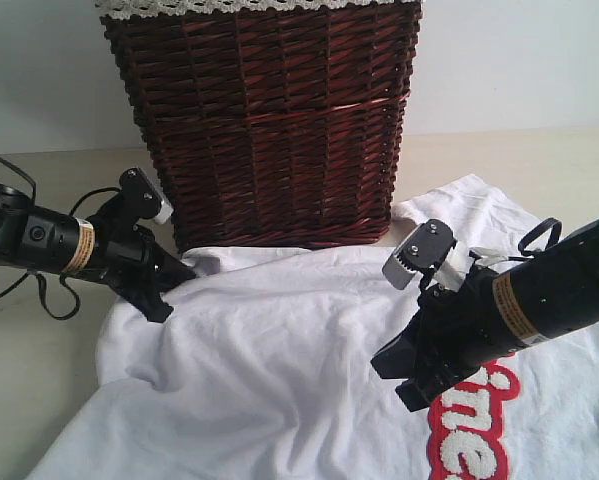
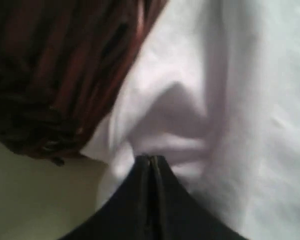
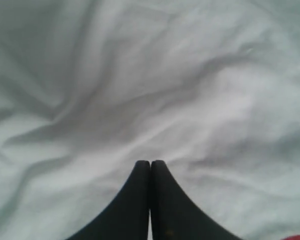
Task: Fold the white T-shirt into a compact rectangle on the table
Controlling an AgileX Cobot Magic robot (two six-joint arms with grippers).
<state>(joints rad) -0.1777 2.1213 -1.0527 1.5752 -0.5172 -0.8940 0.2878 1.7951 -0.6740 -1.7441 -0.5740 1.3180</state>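
Observation:
The white T-shirt [image 1: 279, 370] lies crumpled across the pale table [image 1: 24, 385], plain side mostly up, with its red-outlined lettering [image 1: 474, 440] showing at the lower right. My left gripper [image 1: 165, 306] is at the shirt's left edge beside the basket. In the left wrist view it [image 2: 151, 159] is shut, and the cloth [image 2: 250, 100] puckers into a raised fold right at its tips. My right gripper [image 1: 397, 378] is over the middle of the shirt. Its fingers [image 3: 150, 162] are pressed together above wrinkled cloth [image 3: 165, 75], with nothing visible between them.
A tall dark brown wicker basket [image 1: 279, 130] with a lace-trimmed lining stands at the back, against the shirt's far edge, and is close to the left gripper [image 2: 49, 75]. Bare table [image 2: 34, 200] shows left of the shirt, with black cables [image 1: 39, 290] trailing there.

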